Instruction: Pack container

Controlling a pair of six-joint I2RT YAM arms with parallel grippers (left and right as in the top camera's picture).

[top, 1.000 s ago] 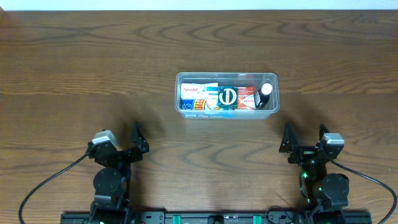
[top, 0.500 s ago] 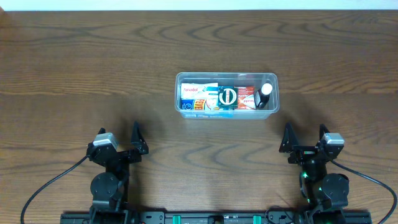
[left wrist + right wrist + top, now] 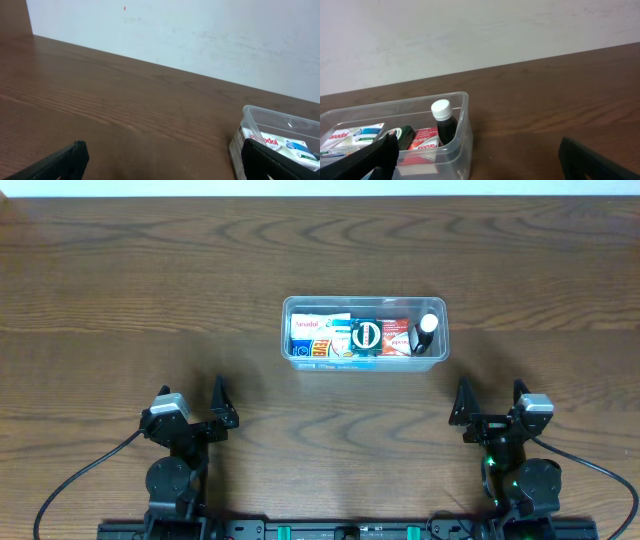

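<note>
The clear plastic container [image 3: 438, 350] sits at the table's middle, holding small boxes: a white and blue one [image 3: 318, 337], a dark green one [image 3: 364, 336], a red one [image 3: 397, 337], and a dark bottle with a white cap [image 3: 427, 332]. The container also shows in the left wrist view [image 3: 260, 114] and in the right wrist view [image 3: 456, 142], with the bottle [image 3: 443, 121] at its right end. My left gripper [image 3: 192, 405] is open and empty near the front left. My right gripper [image 3: 490, 399] is open and empty near the front right. Both are well short of the container.
The brown wooden table [image 3: 140, 290] runs to a white wall [image 3: 200, 30] at the back. Black cables [image 3: 70, 475] trail from both wrists out toward the front corners.
The left arm shifted slightly between one second ago and half a second ago. Since then nothing has moved. The right arm is still.
</note>
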